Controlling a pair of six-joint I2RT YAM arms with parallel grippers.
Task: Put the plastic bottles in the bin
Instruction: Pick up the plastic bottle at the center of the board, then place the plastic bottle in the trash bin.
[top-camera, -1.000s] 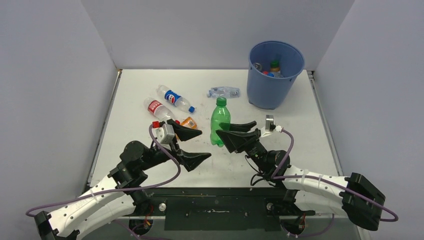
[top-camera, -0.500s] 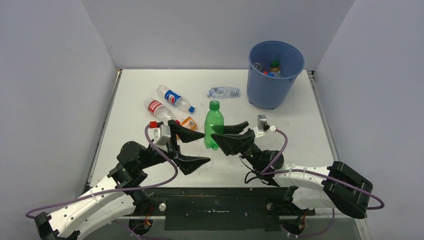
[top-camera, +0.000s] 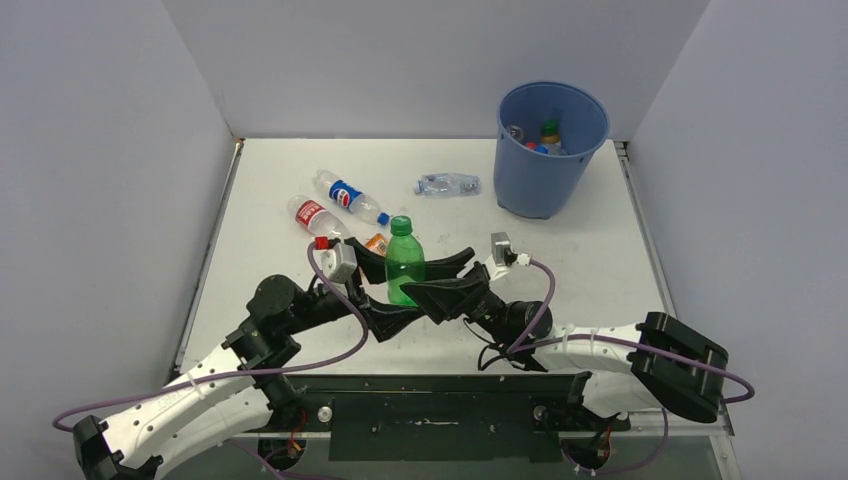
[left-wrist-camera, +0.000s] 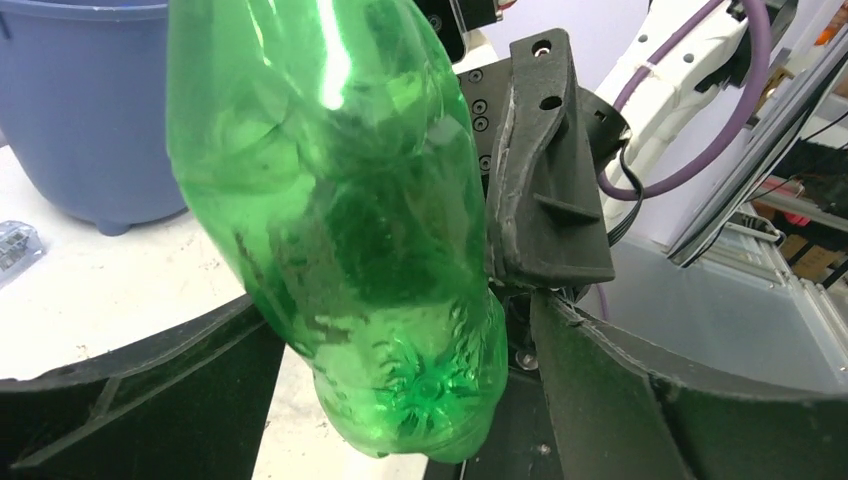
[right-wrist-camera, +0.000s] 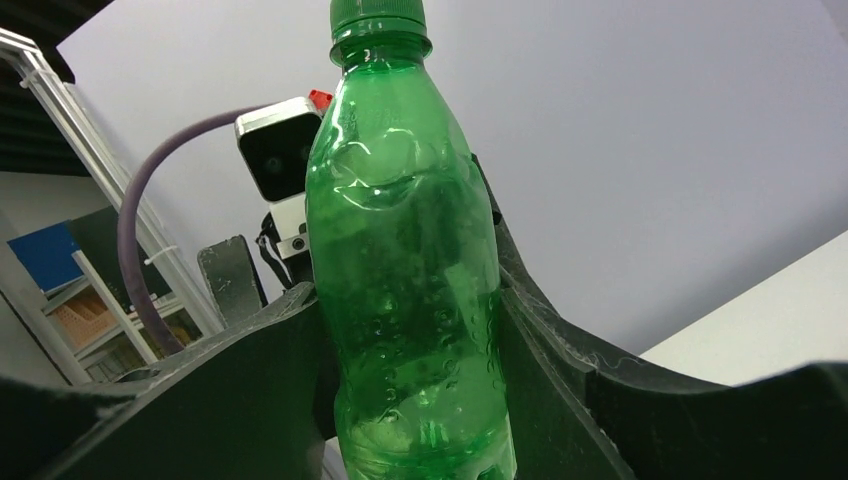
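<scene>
My right gripper (top-camera: 418, 280) is shut on a green bottle (top-camera: 404, 264) and holds it upright over the table's near middle. In the right wrist view both fingers (right-wrist-camera: 560, 370) press the bottle's (right-wrist-camera: 410, 280) sides. My left gripper (top-camera: 398, 292) is open, its fingers on either side of the bottle's lower part. In the left wrist view the bottle's base (left-wrist-camera: 400, 380) hangs between the spread fingers (left-wrist-camera: 610, 400), with a gap on the left. The blue bin (top-camera: 545, 175) stands at the back right with several bottles (top-camera: 545, 135) inside.
Lying on the table behind the grippers are a blue-labelled bottle (top-camera: 350, 198), a red-labelled bottle (top-camera: 318, 218), an orange juice bottle (top-camera: 376, 243) and a crushed clear bottle (top-camera: 447, 184). Grey walls enclose three sides. The bin also shows in the left wrist view (left-wrist-camera: 80, 110).
My right gripper has carried the green bottle left and nearer. My left gripper has barely moved, but the bottle now sits between its open fingers.
</scene>
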